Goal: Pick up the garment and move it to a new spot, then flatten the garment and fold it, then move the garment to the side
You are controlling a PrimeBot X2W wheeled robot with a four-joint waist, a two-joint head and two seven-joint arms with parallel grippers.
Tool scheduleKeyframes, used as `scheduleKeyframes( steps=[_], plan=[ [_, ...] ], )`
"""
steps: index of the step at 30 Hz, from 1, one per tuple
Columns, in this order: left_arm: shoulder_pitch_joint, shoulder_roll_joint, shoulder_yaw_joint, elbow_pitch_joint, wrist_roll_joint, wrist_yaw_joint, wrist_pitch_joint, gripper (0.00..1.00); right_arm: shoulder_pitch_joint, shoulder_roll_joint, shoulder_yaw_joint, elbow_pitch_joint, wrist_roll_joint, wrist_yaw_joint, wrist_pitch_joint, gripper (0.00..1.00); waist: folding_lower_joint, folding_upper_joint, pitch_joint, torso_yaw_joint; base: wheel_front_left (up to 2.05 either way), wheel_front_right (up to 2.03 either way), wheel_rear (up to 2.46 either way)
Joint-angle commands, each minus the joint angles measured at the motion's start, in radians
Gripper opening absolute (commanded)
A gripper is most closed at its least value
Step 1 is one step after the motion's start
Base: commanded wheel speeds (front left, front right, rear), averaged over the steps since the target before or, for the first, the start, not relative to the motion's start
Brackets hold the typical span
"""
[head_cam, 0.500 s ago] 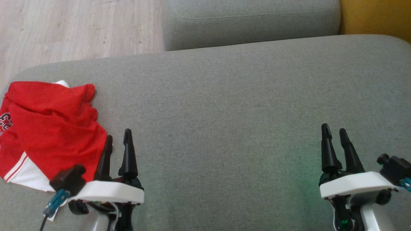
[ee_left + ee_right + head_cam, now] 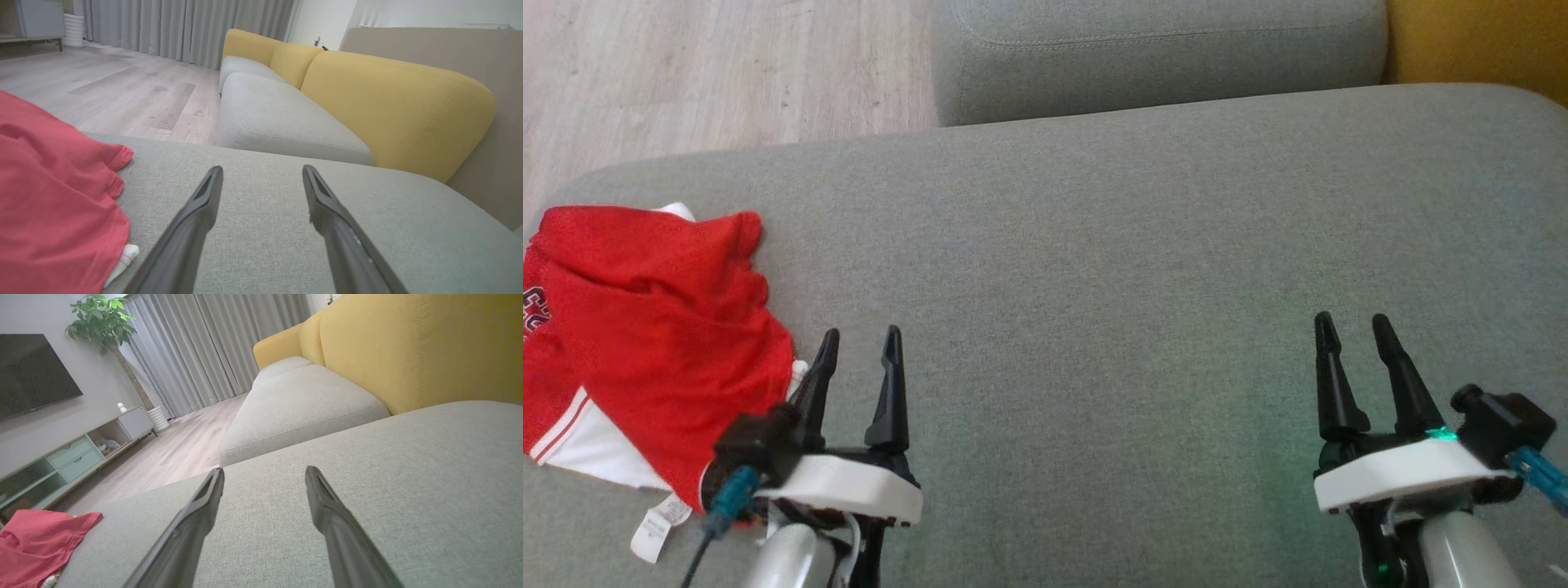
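Observation:
The garment [image 2: 654, 343] is a red jersey with white trim and a white label, lying bunched at the left end of the grey sofa cushion [image 2: 1094, 261]. It also shows at the left of the left wrist view [image 2: 53, 196] and at the lower left of the right wrist view [image 2: 36, 543]. My left gripper [image 2: 859, 336] hovers just right of the garment's edge, open, with nothing between its fingers. At the lower right, far from the garment, my right gripper [image 2: 1352, 321] is open and holds nothing.
A second grey cushion [image 2: 1160, 57] lies beyond the one in front, with a yellow backrest [image 2: 392, 106] to the right. Wooden floor [image 2: 711, 73] lies past the cushion's far left edge. A TV stand [image 2: 77, 453] and a plant [image 2: 102, 318] stand across the room.
My left gripper has shifted right, off the garment's edge, and its fingers are still spread apart. My right gripper has moved slightly left. The garment lies as before.

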Motion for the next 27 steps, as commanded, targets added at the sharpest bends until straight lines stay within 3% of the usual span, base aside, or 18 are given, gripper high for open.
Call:
scheduleKeyframes(
  steps=[1, 20, 24, 27],
  plan=[
    [-0.062, 0.023, 0.000, -0.024, 0.044, 0.020, -0.019, 1.00, -0.053, -0.007, 0.023, -0.046, -0.050, -0.001, -0.020, 1.00, -0.0001, 0.0000, 0.001, 0.001, 0.00, 0.00, 0.00],
    [-0.127, 0.073, -0.135, 0.053, 0.247, 0.146, -0.072, 1.00, -0.055, -0.008, 0.067, -0.076, -0.315, -0.001, -0.073, 1.00, -0.0001, 0.0000, 0.005, 0.003, 0.00, 0.00, 0.00],
    [-0.121, 0.053, -0.119, 0.029, 0.225, 0.157, -0.084, 1.00, -0.051, -0.009, 0.066, -0.080, -0.339, -0.001, -0.085, 1.00, -0.0001, 0.0000, 0.008, 0.005, 0.00, 0.00, 0.00],
    [-0.106, 0.038, -0.092, 0.009, 0.205, 0.142, -0.093, 1.00, -0.044, -0.009, 0.057, -0.077, -0.302, -0.001, -0.094, 1.00, -0.0001, 0.0000, 0.009, 0.007, 0.00, 0.00, 0.00]
  ],
)
